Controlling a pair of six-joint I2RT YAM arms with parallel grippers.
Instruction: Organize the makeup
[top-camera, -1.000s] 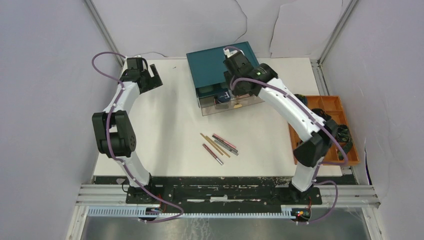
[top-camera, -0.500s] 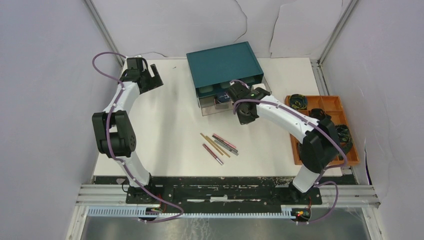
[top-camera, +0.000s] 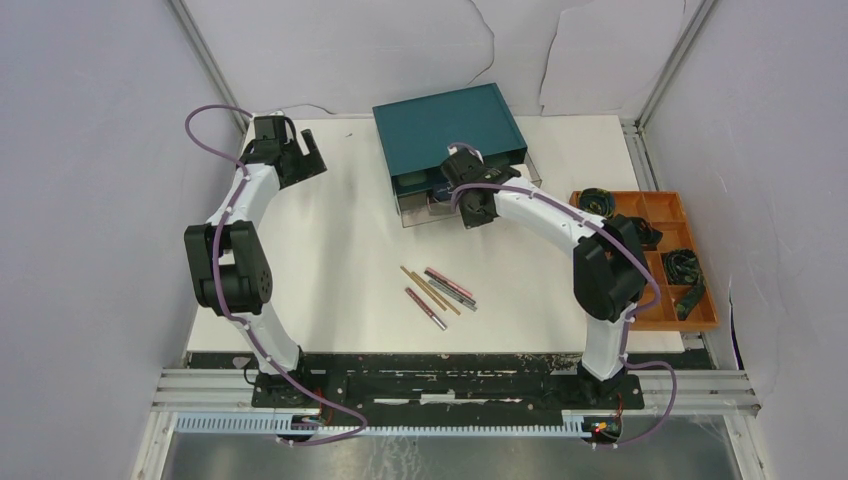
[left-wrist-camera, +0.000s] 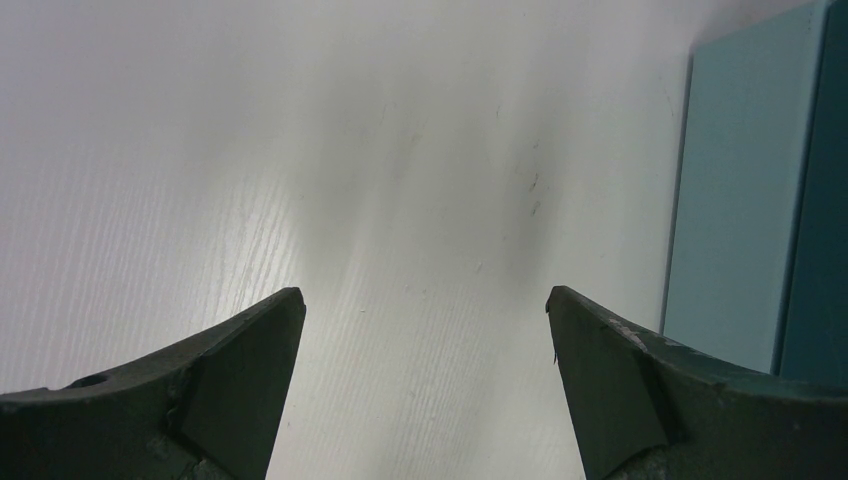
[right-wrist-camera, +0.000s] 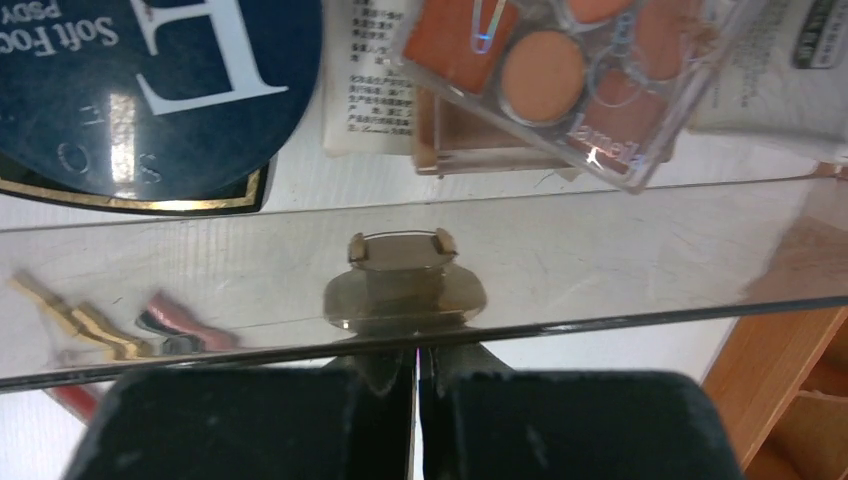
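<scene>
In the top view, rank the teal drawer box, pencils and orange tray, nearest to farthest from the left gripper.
1. Teal drawer box, just to the right of the left gripper.
2. Pencils, in the centre, toward the near edge.
3. Orange tray, at the far right edge.

left hand gapes wide on a bent arm; right hand is pinched closed, arm stretched forward.

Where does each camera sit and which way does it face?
Top external: above, behind the robot, looking down at the table; both arms show.
Left wrist: on the left gripper, facing the table and teal box; open fingers show.
Right wrist: on the right gripper, facing the clear drawer; shut fingers show.
Shared: top and left wrist see the teal box.
</scene>
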